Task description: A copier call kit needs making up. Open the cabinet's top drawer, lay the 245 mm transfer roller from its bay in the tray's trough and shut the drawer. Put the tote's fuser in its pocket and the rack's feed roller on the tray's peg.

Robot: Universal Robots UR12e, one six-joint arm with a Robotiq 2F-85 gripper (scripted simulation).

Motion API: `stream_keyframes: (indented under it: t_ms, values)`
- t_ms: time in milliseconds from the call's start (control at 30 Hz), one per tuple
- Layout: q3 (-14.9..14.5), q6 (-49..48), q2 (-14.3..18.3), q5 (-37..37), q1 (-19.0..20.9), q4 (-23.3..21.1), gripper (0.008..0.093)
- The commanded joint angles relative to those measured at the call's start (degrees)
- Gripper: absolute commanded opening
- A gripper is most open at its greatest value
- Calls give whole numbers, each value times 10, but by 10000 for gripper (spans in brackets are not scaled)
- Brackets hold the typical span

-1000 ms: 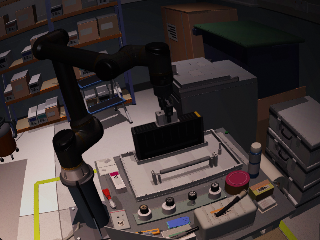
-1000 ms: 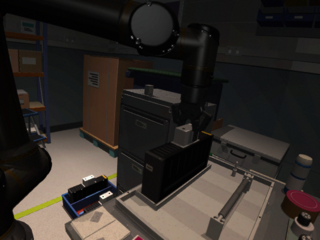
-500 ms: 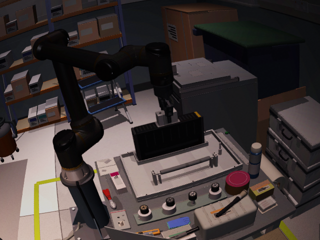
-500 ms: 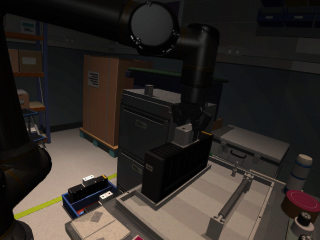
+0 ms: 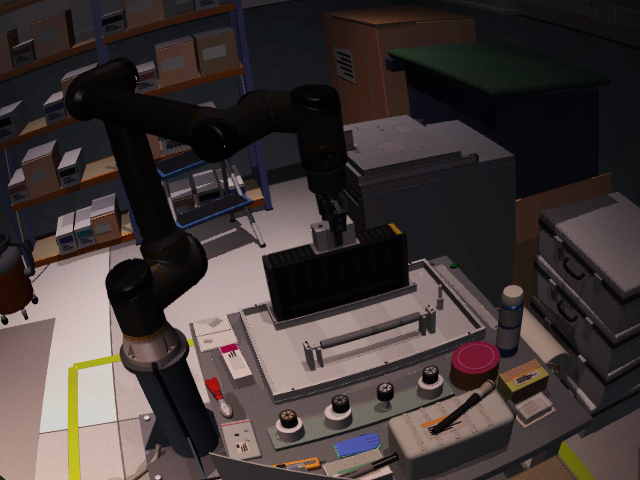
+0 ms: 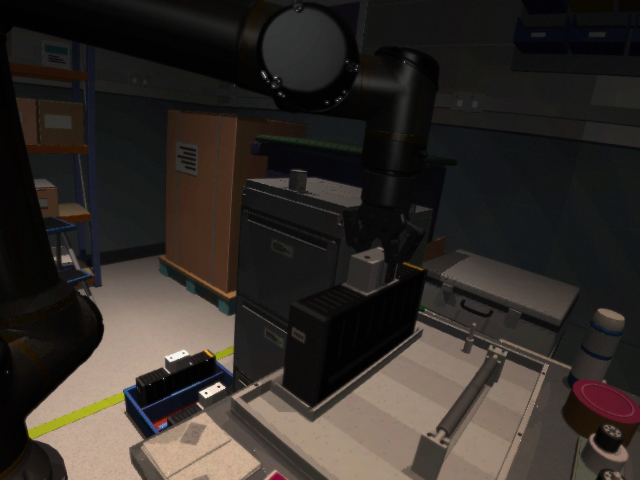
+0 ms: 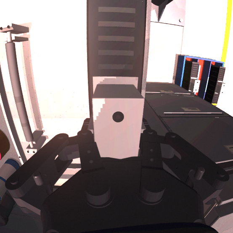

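My gripper [image 5: 333, 235] [image 6: 380, 258] [image 7: 118, 139] hangs over the back of the tray [image 5: 356, 323]. The black fuser [image 5: 336, 271] [image 6: 356, 330] stands upright in the tray's rear pocket, and its grey handle block [image 5: 325, 235] [image 6: 367, 268] [image 7: 118, 121] is gripped by my closed fingers. The grey transfer roller [image 5: 372, 330] [image 6: 468, 395] [image 7: 18, 95] lies in the tray's trough between its end supports. A small peg [image 5: 440, 297] [image 6: 469, 336] stands near the tray's right rear corner. Several feed rollers [image 5: 385, 390] sit on the rack [image 5: 356, 411] in front of the tray.
Behind the tray stands the grey cabinet [image 5: 429, 175] [image 6: 289, 253] with its drawers shut. The blue tote [image 6: 176, 392] [image 7: 200, 78] sits on the floor with other fusers inside. A red-lidded tin [image 5: 474, 364], a spray can [image 5: 511, 320] and a grey case [image 5: 450, 431] crowd the table's right front.
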Motion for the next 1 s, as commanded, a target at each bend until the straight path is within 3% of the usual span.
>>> stream_keyframes:
  t_ms: [0, 133, 633, 967]
  values:
    - [-1, 0, 0, 0, 0, 0, 492]
    - [-1, 0, 0, 0, 0, 0, 680]
    - [-6, 0, -1, 0, 0, 6, 680]
    - [-59, 0, -7, 0, 0, 64, 680]
